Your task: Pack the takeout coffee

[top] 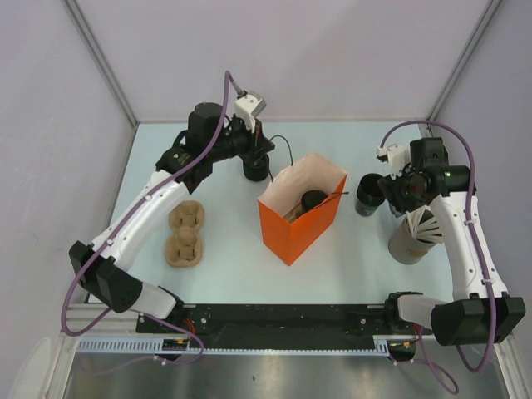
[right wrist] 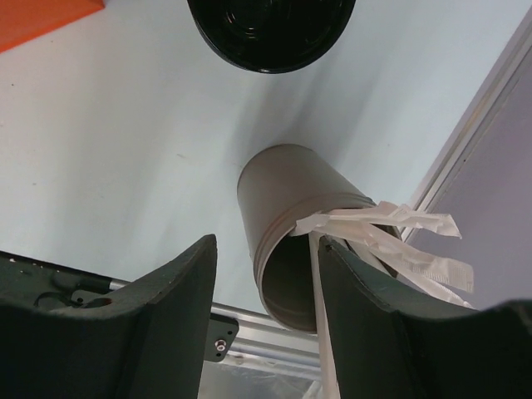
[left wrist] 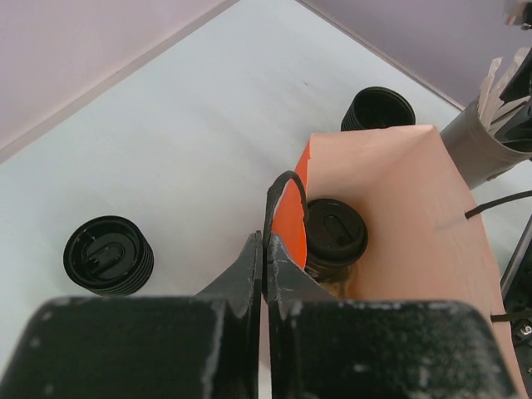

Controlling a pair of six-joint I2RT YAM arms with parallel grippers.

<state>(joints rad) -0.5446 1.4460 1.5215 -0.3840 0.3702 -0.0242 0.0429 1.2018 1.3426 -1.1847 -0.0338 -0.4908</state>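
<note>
An orange paper bag (top: 301,218) stands open mid-table with one black lidded coffee cup (top: 313,199) inside it; the cup also shows in the left wrist view (left wrist: 335,233). My left gripper (left wrist: 268,241) is shut on the bag's thin black handle (left wrist: 279,187), at the bag's far-left rim (top: 262,156). A second black cup (top: 256,172) stands on the table just under that gripper, left of the bag (left wrist: 109,254). A third black cup (top: 368,194) stands right of the bag (right wrist: 270,29). My right gripper (right wrist: 266,258) is open and empty, hovering over the grey tub (right wrist: 291,224).
The grey tub of white sticks (top: 413,235) stands at the right, under the right arm; the sticks (right wrist: 399,237) lean out toward the right wall. A brown pulp cup tray (top: 184,234) lies left of the bag. Walls close the table at the back and sides.
</note>
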